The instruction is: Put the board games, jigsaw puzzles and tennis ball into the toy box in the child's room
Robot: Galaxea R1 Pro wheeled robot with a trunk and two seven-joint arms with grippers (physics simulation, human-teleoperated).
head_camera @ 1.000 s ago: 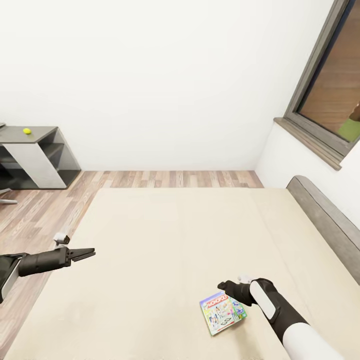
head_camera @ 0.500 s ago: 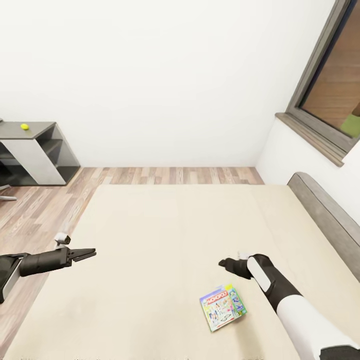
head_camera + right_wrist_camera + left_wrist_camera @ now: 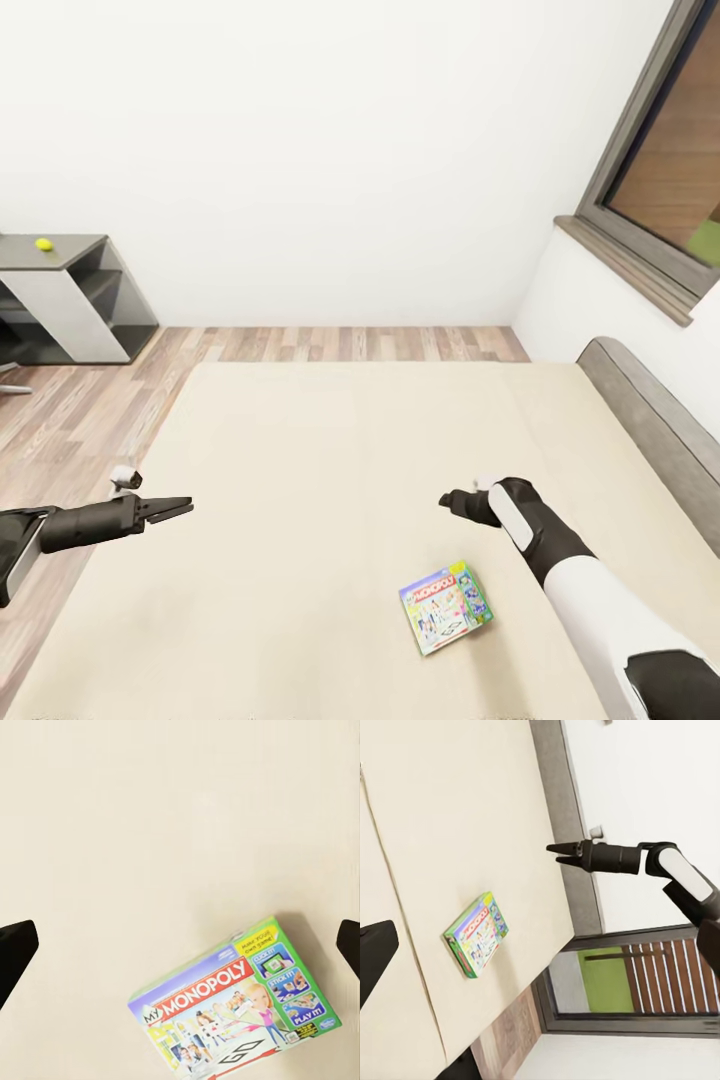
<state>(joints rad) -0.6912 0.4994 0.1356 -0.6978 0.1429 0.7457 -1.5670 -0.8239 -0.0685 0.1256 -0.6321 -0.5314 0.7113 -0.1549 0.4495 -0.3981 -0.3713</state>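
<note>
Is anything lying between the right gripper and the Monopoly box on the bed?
No: only bare mattress separates the right gripper from the Monopoly box in the head view.

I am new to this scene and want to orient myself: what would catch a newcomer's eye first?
The bright Monopoly box lies flat on the wide cream bed, just below the right gripper in the head view. The left gripper hangs over the bed's left edge. Far left, a small tennis ball sits on the grey table.
</note>
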